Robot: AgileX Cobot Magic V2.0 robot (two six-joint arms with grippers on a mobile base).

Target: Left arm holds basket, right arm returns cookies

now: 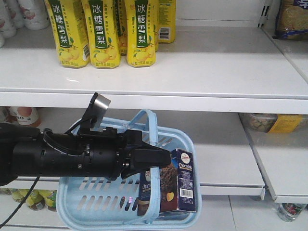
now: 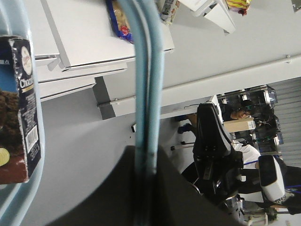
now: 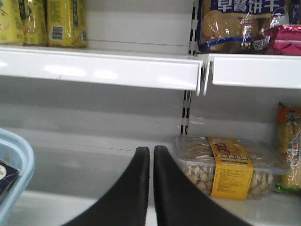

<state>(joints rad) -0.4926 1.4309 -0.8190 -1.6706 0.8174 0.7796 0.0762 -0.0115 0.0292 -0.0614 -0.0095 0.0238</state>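
- The left gripper point(image 1: 161, 160) clamped the basket point(image 1: 91, 199) by its handle point(image 2: 149, 70), apparently both loops together.
- The cookies point(image 1: 182, 180) stood upright in the basket's right end.
- The right gripper point(image 3: 151, 162), jaws nearly touching, held nothing near a clear tub point(image 3: 230, 165).

Upper shelf point(image 1: 216, 62) lay bare right of yellow cartons point(image 1: 103, 31) | lower shelf point(image 1: 221, 159) stood open left of clear tub point(image 3: 230, 167) | left arm point(image 1: 62, 156) and handles point(image 1: 155, 127) crossed basket point(image 1: 72, 207) top; box point(image 1: 185, 180) top uncovered at right
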